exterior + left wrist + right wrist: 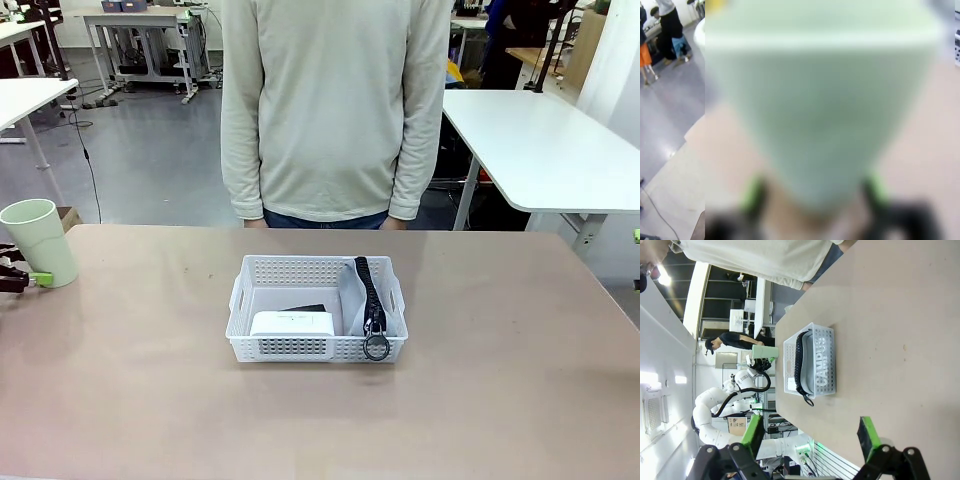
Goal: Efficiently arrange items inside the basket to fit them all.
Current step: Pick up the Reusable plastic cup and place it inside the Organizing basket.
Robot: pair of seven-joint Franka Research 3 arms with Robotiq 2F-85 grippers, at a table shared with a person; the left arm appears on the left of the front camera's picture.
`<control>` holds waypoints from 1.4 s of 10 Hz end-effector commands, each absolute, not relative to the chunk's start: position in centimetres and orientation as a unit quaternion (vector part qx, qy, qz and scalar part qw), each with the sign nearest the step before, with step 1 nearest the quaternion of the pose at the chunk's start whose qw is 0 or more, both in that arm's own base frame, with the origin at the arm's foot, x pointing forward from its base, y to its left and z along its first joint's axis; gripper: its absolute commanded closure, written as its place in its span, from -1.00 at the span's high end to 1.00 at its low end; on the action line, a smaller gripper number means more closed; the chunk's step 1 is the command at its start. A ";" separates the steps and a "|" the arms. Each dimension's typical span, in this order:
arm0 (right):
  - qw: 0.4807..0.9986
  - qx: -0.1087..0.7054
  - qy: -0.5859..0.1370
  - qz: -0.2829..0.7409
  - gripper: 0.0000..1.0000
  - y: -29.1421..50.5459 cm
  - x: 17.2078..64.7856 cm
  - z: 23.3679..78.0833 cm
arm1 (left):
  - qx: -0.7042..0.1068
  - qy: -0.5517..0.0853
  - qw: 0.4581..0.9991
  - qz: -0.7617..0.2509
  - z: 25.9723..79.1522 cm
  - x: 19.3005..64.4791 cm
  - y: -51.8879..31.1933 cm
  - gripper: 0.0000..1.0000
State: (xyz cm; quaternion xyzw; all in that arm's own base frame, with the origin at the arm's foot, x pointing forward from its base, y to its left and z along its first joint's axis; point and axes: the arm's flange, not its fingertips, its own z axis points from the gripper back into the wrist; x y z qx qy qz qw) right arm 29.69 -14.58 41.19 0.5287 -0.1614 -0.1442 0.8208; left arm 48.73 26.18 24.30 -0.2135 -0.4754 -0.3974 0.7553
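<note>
The pale green cup (38, 240) stands upright at the table's far left edge. My left gripper (30, 278) sits low at its base. In the left wrist view the blurred cup (820, 100) looms between the green pads (754, 192), whose jaws stand open on either side of its foot. The white lattice basket (250, 300) sits mid-table and holds a white box (292, 323), a black stapler (303, 309) behind it, and a grey pouch (352, 295) whose ring (376, 347) hangs over the front rim. My right gripper (811, 434) is open and holds nothing, well away from the basket (825, 365).
A person in a pale sweater (335, 110) stands at the far side of the table, hands out of sight. Bare tabletop (500, 380) lies all around the basket. White tables stand in the room behind.
</note>
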 end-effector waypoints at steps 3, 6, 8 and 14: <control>0.818 0.532 -0.171 -0.133 1.00 -14.7 29.7 41.3 | -0.227 -0.520 0.717 -0.406 24.3 49.2 26.2 1.00; 0.818 0.532 -0.171 -0.133 1.00 -14.7 29.7 41.3 | -0.234 -0.554 0.689 -0.404 25.2 49.1 25.7 1.00; 0.818 0.532 -0.171 -0.133 1.00 -14.7 29.7 41.3 | -0.249 -0.566 0.678 -0.398 25.8 49.3 25.5 1.00; 0.818 0.532 -0.171 -0.133 1.00 -14.7 29.7 41.3 | -0.290 -0.573 0.653 -0.401 27.1 49.9 25.1 0.12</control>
